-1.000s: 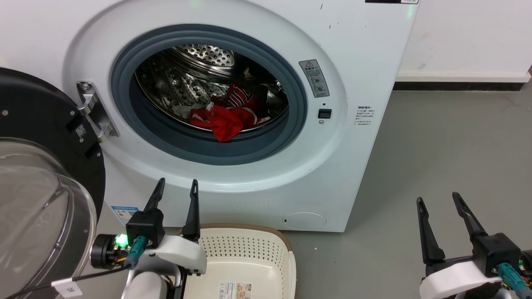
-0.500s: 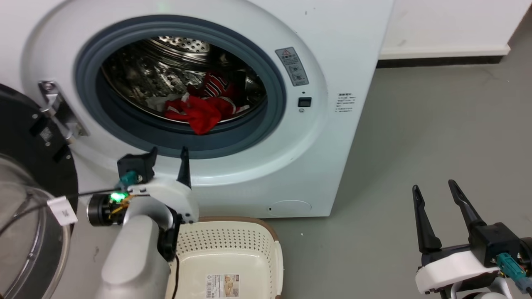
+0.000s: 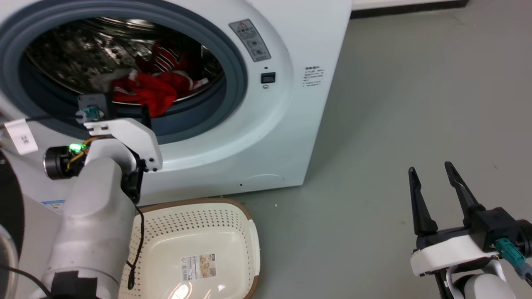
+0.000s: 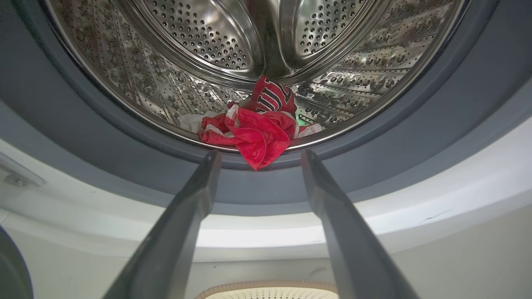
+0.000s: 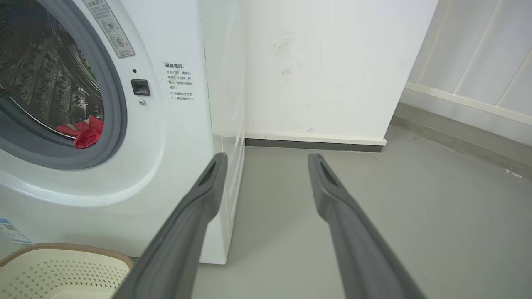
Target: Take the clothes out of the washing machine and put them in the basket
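A bare laundry corner: a white front-loading washing machine (image 3: 291, 124) stands on grey floor (image 3: 395, 104), a laundry basket (image 3: 199, 222) before it (plain white wall (image 5: 332, 62) to its side).

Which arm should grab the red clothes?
Left. The left pincer is open and aimed at the clothes at the drum's edge. The right pincer is off to the side, over the floor.

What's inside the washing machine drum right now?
Red clothes with white trim lie bunched low in the drum, one corner drooping over the grey seal. Anything beneath the pile is covered.
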{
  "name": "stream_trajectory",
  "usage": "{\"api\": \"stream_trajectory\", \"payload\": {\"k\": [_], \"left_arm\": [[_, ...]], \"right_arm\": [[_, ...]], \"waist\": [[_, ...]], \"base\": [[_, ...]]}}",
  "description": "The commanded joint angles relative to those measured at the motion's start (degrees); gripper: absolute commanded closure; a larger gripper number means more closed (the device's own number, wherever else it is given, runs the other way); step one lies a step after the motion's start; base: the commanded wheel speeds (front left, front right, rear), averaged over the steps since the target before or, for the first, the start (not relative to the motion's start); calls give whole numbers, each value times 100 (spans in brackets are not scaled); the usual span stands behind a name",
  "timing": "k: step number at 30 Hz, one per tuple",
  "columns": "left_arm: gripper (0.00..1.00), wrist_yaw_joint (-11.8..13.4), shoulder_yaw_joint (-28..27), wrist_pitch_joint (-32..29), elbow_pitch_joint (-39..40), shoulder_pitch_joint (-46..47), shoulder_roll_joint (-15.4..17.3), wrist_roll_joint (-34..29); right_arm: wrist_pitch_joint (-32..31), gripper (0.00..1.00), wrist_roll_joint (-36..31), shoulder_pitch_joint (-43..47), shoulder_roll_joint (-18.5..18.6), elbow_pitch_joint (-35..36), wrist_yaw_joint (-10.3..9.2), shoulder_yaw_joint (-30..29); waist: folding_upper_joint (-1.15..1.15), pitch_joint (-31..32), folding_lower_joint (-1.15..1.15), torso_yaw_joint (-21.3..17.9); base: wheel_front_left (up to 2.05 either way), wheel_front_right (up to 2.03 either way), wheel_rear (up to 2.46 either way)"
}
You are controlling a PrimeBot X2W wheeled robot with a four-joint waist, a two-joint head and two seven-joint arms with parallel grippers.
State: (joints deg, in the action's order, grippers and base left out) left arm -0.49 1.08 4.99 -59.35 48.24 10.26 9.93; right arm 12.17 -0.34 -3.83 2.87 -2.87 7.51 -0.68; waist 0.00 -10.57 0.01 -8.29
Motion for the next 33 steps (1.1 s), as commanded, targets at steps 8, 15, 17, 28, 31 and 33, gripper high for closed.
{"api": "stream_trajectory", "payload": {"k": [8, 15, 17, 28, 31, 33], "left_arm": [[0, 136, 90, -216, -638, 928, 340, -72], [0, 207, 192, -552, -978, 1642, 762, -185], [0, 208, 214, -603, -1007, 1730, 823, -196], [0, 289, 512, -1199, -1145, 2702, 1502, -454], [0, 386, 607, -1392, -1139, 2904, 1548, -543], [0, 423, 650, -1536, -1142, 3036, 1621, -575]], "right_arm": [[164, 0, 113, -425, 1, -223, -4, 207], [257, 0, 269, -683, 0, -413, -4, 419], [264, 0, 288, -718, 1, -441, -4, 446], [307, 0, 553, -1025, -1, -556, -4, 709], [301, 0, 626, -1077, 0, -542, -4, 757], [301, 0, 663, -1095, -2, -537, -4, 795]], "waist": [[0, -666, -1, -531], [0, -1147, -1, -910], [0, -1219, -1, -966], [0, -2053, -1, -1453], [0, -2247, -1, -1533], [0, -2367, -1, -1575]], "base": [[0, 0, 0], [0, 0, 0], [0, 0, 0], [0, 0, 0], [0, 0, 0], [0, 0, 0]]}}
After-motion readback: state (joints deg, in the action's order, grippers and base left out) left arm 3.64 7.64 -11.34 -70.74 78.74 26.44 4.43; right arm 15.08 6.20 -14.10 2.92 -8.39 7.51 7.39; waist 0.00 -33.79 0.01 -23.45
